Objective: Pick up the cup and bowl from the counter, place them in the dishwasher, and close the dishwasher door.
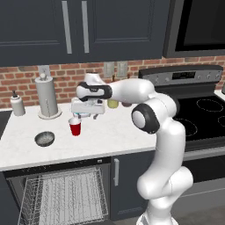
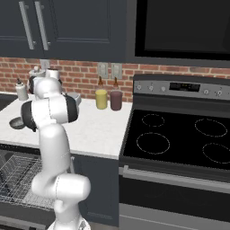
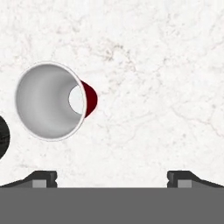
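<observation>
A: While the gripper [image 1: 84,115] hangs over the counter [image 1: 114,132] with its jaws spread wide and nothing between them, where is the cup?

B: The cup [image 1: 75,127] stands upright on the counter, just below the gripper and a little to one side. In the hand view the cup [image 3: 51,100] sits off to the left, looking straight down into its white inside, not between the fingertips [image 3: 43,178].

A: And the bowl?

B: The bowl [image 1: 44,139] rests on the counter near the cup, apart from it, closer to the front edge. Below, the dishwasher [image 1: 61,193] is open with its wire rack showing.

A: How should the cup handle?

B: It looks like thin plastic: light, probably a bit slippery, and likely to flex or tip if squeezed hard. I would take it across the rim, one finger on each side of the wall near the top where it is widest, after the hand shifts to centre over it.

A: Anything close by?

B: A paper towel roll [image 1: 47,97] and a small bottle [image 1: 17,104] stand further back, clear of the cup.
</observation>
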Controlling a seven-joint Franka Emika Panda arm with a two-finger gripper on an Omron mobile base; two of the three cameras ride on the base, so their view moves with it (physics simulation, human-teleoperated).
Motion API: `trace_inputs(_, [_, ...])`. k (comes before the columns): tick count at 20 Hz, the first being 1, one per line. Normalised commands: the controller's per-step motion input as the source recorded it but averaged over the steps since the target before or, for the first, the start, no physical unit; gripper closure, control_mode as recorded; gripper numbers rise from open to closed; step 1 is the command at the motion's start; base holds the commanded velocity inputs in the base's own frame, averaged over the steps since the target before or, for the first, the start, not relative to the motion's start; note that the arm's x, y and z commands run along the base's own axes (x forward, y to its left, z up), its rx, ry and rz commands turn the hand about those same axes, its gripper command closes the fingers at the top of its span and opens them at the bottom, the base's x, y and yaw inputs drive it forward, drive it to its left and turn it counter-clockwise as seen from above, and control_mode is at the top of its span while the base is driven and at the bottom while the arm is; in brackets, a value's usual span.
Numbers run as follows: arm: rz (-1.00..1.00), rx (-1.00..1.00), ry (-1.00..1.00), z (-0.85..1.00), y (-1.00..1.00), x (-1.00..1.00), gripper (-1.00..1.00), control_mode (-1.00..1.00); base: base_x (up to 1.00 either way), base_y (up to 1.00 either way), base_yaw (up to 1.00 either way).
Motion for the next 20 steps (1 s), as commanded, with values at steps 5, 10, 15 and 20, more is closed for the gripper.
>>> trace_inputs(5, [0.00,0.00,0.00,-0.12,0.29,0.25,-1.00,-1.00,0.00,0.00,0.00])
trace_inputs(10, [0.00,0.00,0.00,-0.05,0.27,0.11,-1.00,-1.00,0.00,0.00,0.00])
trace_inputs(15, [0.00,0.00,0.00,-0.01,0.16,0.14,-1.00,-1.00,0.00,0.00,0.00])
trace_inputs(20, [0.00,0.00,0.00,-0.14,0.08,0.03,-1.00,-1.00,0.00,0.00,0.00])
